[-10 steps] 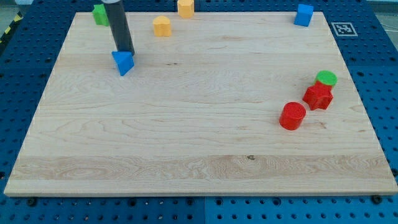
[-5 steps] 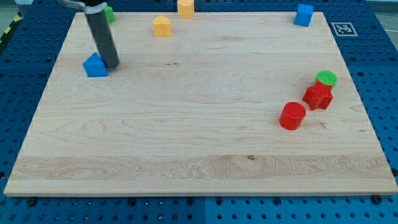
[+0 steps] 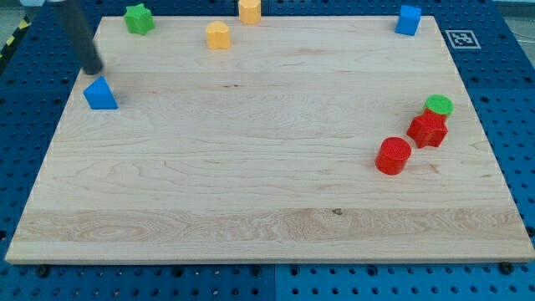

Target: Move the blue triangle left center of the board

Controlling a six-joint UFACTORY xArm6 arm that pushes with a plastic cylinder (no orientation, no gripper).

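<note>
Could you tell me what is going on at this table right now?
I am an arm ending in a dark rod, pushing the blue triangle toward the left centre of the wooden board. The triangle sits near the view's left edge, in the upper part. My tip is just above it in the view, slightly apart from it. The other blocks sit away from it: a green one, two yellow ones and a blue one along the top edge, and two red ones and a green one at the right.

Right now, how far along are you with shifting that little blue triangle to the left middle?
Done: the blue triangle sits near the board's left edge. In hand: my tip hovers just above it in the view, apparently apart. Left: it lies in the upper part, so it probably needs nudging toward the view's bottom.
</note>
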